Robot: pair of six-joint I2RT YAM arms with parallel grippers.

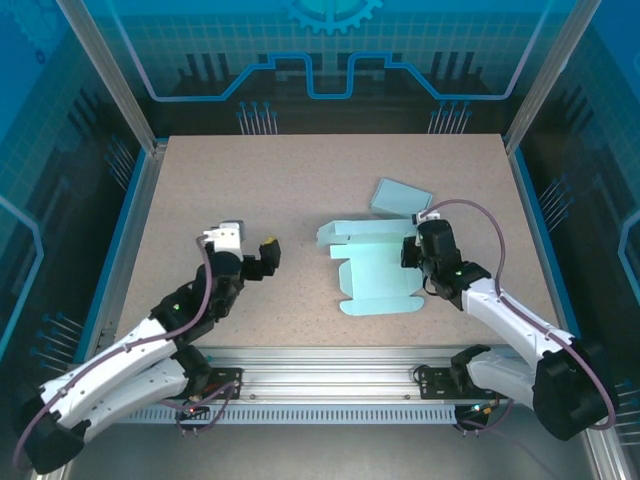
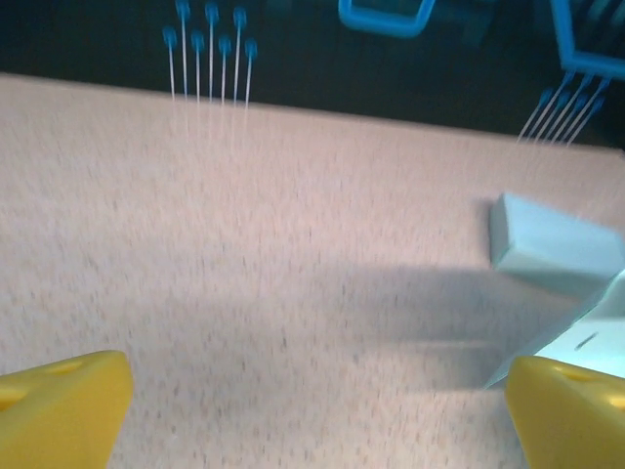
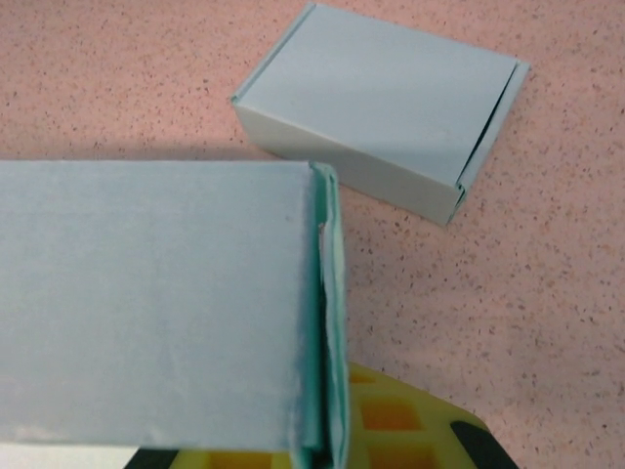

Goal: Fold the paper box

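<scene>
Paper box [image 1: 372, 275], lying half flat right of centre on the table [image 1: 300, 180], is pinched at its right wall by the closed right gripper [image 1: 412, 255], which should hold that wall nearly still while the wide, empty left gripper [image 1: 266, 254] comes to the left end of the back wall.

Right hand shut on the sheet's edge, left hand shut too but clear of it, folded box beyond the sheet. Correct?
One slip: the left hand is open, not shut. The left wrist view shows its yellow fingers spread wide apart. The rest holds: right hand shut on the sheet's edge, left hand clear of it, folded box beyond the sheet.
</scene>
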